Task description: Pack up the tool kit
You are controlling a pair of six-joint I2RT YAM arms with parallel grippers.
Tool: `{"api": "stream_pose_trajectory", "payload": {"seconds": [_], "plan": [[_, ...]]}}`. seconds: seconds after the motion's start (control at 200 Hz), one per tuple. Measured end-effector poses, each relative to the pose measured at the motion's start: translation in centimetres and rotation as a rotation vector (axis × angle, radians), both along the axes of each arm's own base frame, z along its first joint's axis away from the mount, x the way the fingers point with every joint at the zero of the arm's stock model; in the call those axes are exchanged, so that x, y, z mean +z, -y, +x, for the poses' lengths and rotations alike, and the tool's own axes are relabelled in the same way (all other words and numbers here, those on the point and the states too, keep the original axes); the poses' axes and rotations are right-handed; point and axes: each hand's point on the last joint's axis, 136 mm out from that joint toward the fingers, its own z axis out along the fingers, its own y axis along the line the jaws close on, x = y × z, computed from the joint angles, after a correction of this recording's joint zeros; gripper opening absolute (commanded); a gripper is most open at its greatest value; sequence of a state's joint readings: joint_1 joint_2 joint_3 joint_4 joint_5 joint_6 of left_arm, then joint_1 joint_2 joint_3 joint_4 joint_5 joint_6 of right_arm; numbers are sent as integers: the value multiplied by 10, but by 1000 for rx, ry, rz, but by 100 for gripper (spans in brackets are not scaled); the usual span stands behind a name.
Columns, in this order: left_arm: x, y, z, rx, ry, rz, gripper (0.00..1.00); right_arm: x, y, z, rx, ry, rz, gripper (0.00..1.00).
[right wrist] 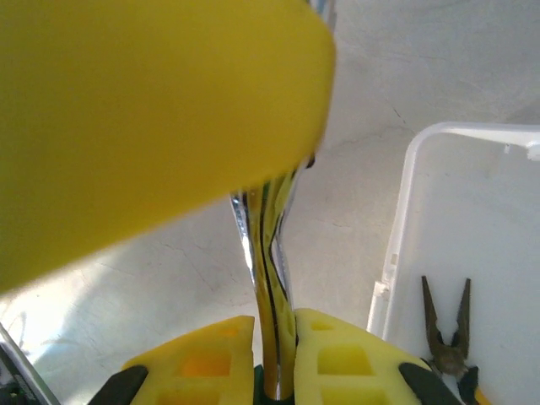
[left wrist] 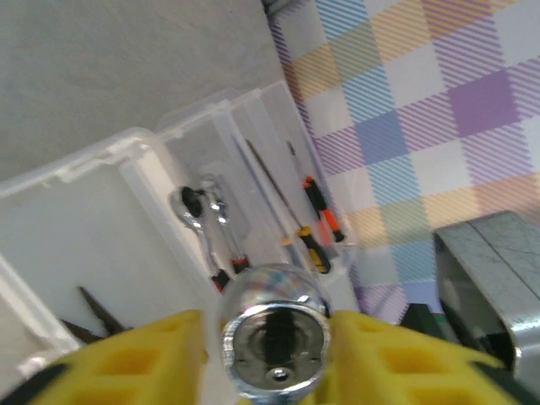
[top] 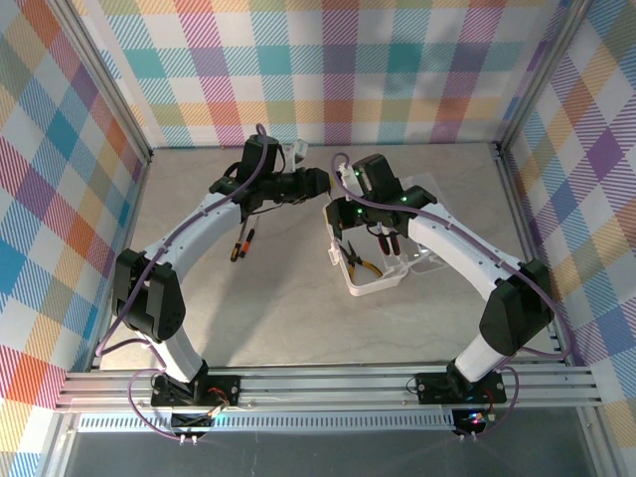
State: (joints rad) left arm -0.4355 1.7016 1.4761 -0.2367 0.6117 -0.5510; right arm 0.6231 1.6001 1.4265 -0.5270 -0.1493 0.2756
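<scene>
Claw (left wrist: 272, 327) fingers (left wrist: 143, 359) flank chrome tool (left wrist: 274, 342); behind, open case (left wrist: 84, 166) holds ratchet (left wrist: 202, 207), screwdrivers (left wrist: 323, 215).

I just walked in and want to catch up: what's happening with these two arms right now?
The arms meet above the table, beside the open tool kit case, in what looks like a handover. The right gripper is clamped on a thin chrome tool. Its round end sits between the fingers of the left gripper, though I can't tell if that one grips it. Yellow-handled pliers lie in the case, and screwdrivers lie on the table.
</scene>
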Motion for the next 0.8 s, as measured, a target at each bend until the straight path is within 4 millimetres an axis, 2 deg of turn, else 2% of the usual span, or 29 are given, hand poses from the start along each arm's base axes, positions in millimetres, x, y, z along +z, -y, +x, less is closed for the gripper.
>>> {"api": "stream_pose_trajectory", "payload": {"seconds": [0.065, 0.145, 0.305, 0.43, 0.545, 0.69, 0.8], "plan": [[-5, -12, 4, 31, -5, 36, 78, -5, 6, -1, -7, -9, -32, 0], [-10, -36, 12, 86, -1, 87, 88, -11, 15, -1, -21, -24, -67, 0], [-11, -88, 22, 208, 13, 194, 100, -23, 48, 10, -98, -43, -138, 0], [-19, -120, 22, 281, 8, 301, 100, -30, 82, 15, -168, -48, -217, 0], [-40, -143, 17, 325, -31, 435, 100, -34, 109, 20, -221, -35, -308, 0], [-68, -168, 12, 365, -80, 595, 100, -43, 125, 21, -234, -27, -398, 0], [-94, -180, 4, 368, -134, 678, 100, -55, 130, 25, -230, -34, -455, 0]]}}
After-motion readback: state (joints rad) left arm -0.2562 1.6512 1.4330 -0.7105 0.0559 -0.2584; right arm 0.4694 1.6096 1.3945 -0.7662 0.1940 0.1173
